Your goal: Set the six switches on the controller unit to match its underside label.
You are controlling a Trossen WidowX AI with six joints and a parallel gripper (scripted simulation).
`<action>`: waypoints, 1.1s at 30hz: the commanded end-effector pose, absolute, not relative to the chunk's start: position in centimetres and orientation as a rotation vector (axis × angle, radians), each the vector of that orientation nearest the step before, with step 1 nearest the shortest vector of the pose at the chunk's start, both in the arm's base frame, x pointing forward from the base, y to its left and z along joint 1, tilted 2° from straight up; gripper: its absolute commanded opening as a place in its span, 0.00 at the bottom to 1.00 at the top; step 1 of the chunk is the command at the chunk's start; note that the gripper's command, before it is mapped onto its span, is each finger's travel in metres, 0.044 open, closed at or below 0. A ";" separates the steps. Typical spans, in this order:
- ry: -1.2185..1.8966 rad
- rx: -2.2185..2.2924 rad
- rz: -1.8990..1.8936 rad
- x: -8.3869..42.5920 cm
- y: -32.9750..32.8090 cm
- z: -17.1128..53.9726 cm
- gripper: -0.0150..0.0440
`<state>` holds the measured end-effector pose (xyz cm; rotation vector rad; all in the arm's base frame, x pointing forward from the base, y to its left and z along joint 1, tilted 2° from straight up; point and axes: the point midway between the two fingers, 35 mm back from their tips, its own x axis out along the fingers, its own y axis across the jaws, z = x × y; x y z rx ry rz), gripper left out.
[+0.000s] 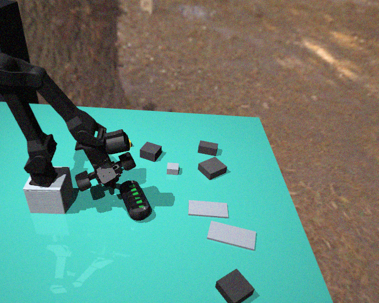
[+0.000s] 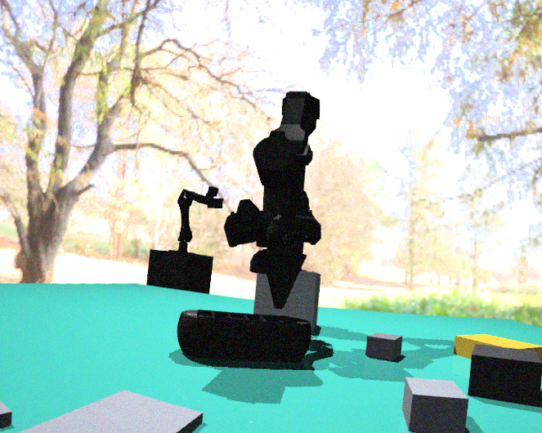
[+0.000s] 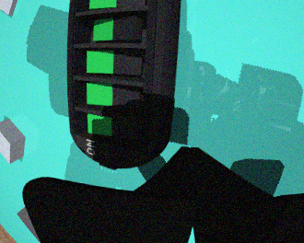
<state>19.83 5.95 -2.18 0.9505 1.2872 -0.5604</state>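
The dark controller unit (image 1: pixel 139 213) (image 2: pixel 243 340) (image 3: pixel 162 55) sits flat on its base on the bench, rockers up. Green rocker parts show in a row in the top view. Five rockers show at least partly in the wrist view, green ends left and dark ends right, with "ON" printed at the near end. I cannot tell every rocker's tilt. The underside label is hidden. My gripper (image 2: pixel 279 305) (image 3: pixel 188 155) is shut and empty. Its tips are near the unit's end closest to the arm base, appearing just above the top in the exterior view. Its shadow covers the nearest rocker partly.
Dark blocks (image 1: pixel 150 152) (image 1: pixel 208 148) (image 1: pixel 212 167) (image 1: pixel 235 287), a small pale cube (image 1: pixel 172 168) and two pale flat plates (image 1: pixel 208 208) (image 1: pixel 231 235) lie beyond the unit. A yellow block (image 2: pixel 494 342) lies behind a dark block (image 2: pixel 503 375). The arm's base block (image 1: pixel 46 200) stands close by.
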 end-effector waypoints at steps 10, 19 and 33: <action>1.285 0.952 -0.551 20.2 6.1 -3.4 0.25; 1.285 0.953 -0.552 20.2 6.1 -4.8 0.25; 1.285 0.955 -0.554 19.9 6.0 -7.0 0.25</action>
